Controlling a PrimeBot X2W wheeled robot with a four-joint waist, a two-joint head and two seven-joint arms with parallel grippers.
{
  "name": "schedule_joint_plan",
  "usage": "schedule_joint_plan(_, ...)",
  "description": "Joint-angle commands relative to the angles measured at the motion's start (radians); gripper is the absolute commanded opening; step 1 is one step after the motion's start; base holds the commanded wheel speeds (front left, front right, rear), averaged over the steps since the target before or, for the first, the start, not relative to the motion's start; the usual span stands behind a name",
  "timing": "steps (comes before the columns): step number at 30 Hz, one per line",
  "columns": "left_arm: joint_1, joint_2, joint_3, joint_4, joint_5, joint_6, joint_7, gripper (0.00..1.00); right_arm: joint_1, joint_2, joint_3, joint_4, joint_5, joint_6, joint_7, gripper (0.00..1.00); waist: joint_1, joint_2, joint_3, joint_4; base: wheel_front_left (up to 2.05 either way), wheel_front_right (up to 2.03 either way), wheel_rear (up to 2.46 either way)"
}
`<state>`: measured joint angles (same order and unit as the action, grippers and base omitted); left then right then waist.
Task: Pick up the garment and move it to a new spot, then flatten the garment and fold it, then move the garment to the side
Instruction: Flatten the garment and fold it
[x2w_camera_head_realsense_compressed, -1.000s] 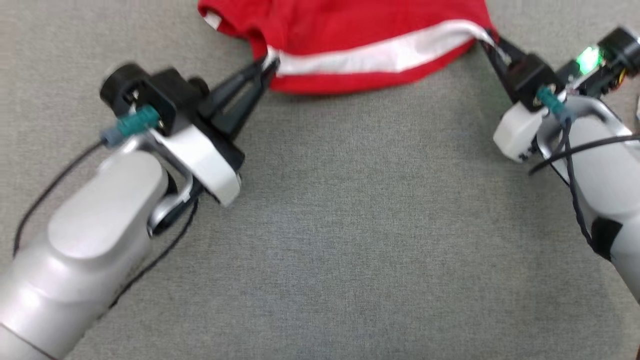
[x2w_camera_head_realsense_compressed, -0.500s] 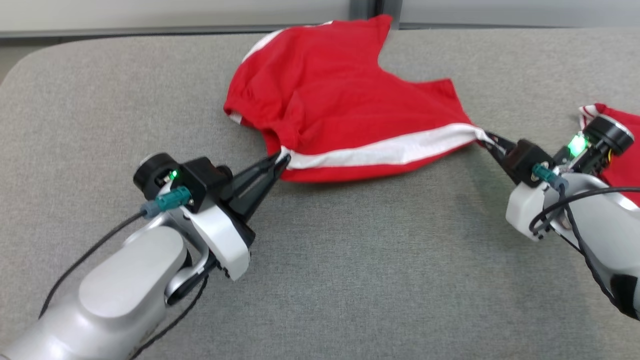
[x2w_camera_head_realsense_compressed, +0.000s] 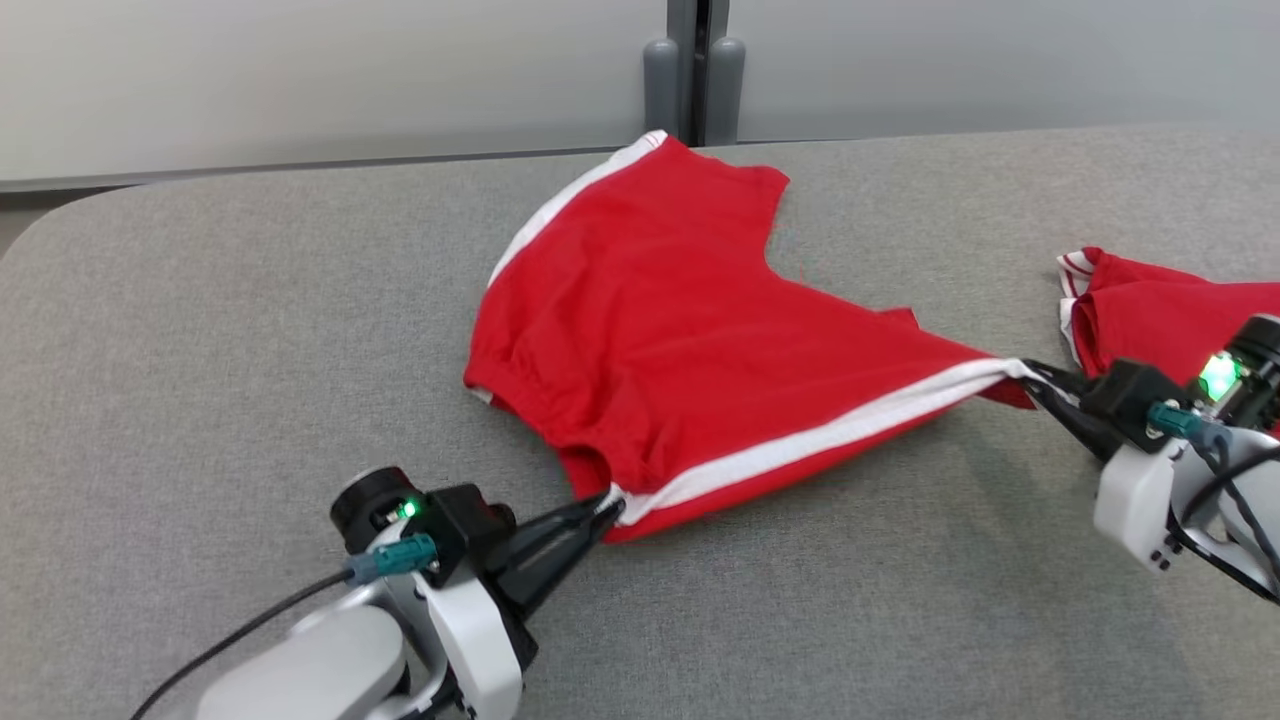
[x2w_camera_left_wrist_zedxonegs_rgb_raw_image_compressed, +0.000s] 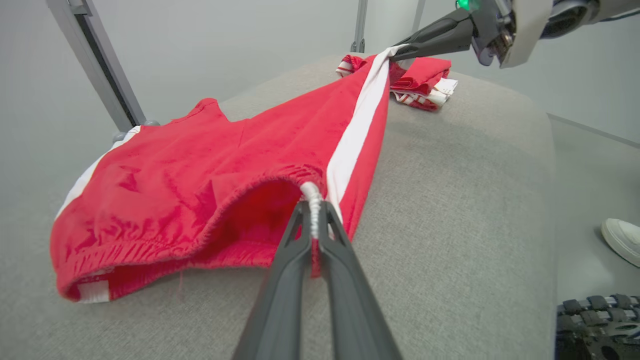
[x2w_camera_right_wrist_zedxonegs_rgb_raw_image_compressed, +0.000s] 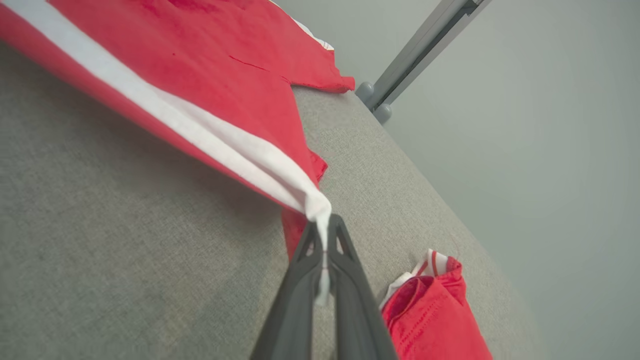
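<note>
Red garment (x2w_camera_head_realsense_compressed: 650, 330) seems flatter, clamped by left end effector (x2w_camera_head_realsense_compressed: 610, 504) and right end effector (x2w_camera_head_realsense_compressed: 1036, 373).

I get bright, even, diffuse light from above; only soft shadows lie on the table (x2w_camera_head_realsense_compressed: 200, 300) beneath the garment (x2w_camera_head_realsense_compressed: 680, 340). The head view is sharp, a green lamp (x2w_camera_head_realsense_compressed: 1218, 376) blooms slightly, and both wrist views bow at their edges.

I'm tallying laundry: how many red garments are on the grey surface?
2. The red shorts lie spread in the middle, held at two ends by the left gripper and right gripper. A folded red bundle sits at the right; it may hold more than one piece.
</note>
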<state>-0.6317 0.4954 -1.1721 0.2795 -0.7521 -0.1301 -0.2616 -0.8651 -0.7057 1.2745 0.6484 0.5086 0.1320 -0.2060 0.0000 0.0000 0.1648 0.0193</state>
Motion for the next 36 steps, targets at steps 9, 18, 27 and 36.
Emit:
schedule_joint_plan(9, 0.103, 0.025, -0.044, -0.100, -0.002, -0.001, -0.004, 0.00, 0.130, -0.204, 0.006, -0.250, -0.009, -0.003, 0.071, 0.00, 0.0000, 0.0000, -0.048, -0.029, 0.00, 0.00, 0.00)
schedule_joint_plan(18, 0.191, 0.032, -0.042, -0.195, 0.027, -0.001, -0.004, 0.00, 0.173, -0.420, 0.006, -0.521, -0.010, -0.003, 0.185, 0.00, 0.0000, 0.0000, -0.052, -0.034, 0.00, 0.00, 0.00)
schedule_joint_plan(27, 0.154, 0.009, 0.072, -0.224, 0.038, -0.001, -0.004, 0.00, 0.023, -0.481, 0.003, -0.604, -0.040, -0.003, 0.238, 0.00, 0.0000, 0.0000, -0.022, 0.045, 0.00, 0.00, 0.00)
schedule_joint_plan(36, 0.078, -0.020, 0.141, -0.233, 0.025, -0.001, -0.004, 0.00, -0.160, -0.460, 0.006, -0.606, -0.070, -0.003, 0.312, 0.00, 0.0000, 0.0000, 0.049, 0.138, 0.00, 0.00, 0.00)
